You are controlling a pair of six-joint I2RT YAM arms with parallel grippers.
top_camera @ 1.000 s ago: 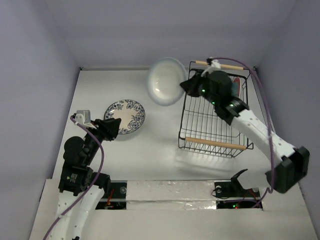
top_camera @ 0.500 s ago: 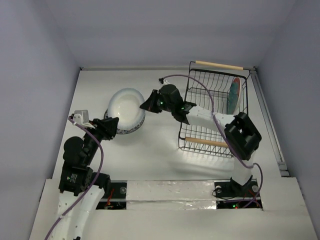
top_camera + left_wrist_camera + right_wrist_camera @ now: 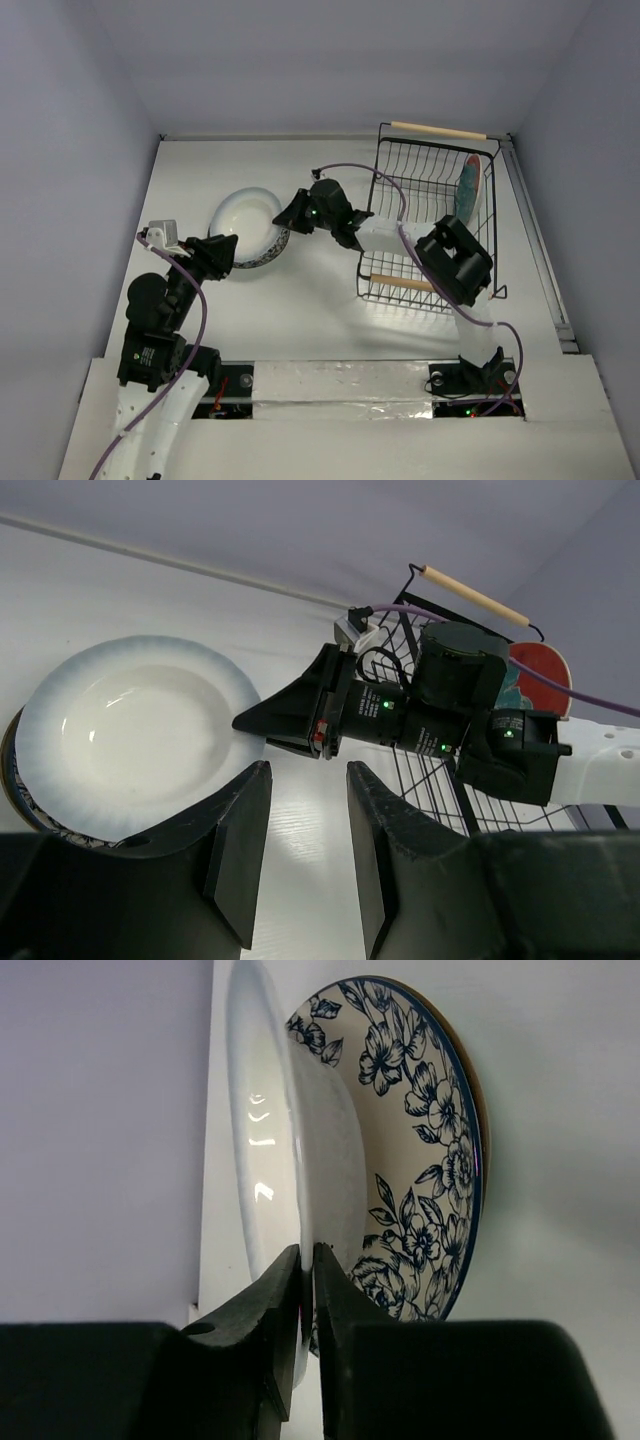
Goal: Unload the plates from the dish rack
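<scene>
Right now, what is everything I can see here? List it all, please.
pale plate: one, whitish, on the flowered plate, left of the rack
flowered plate: one, white with blue flowers, under the pale plate
red plate: one, red with teal, standing on edge at the rack's far right
rack: one, black wire with two wooden handles, right side of the table
table: one, white
left hand: one, black, open and empty, beside the stacked plates
right hand: one, black, pinching the pale plate's rim
</scene>
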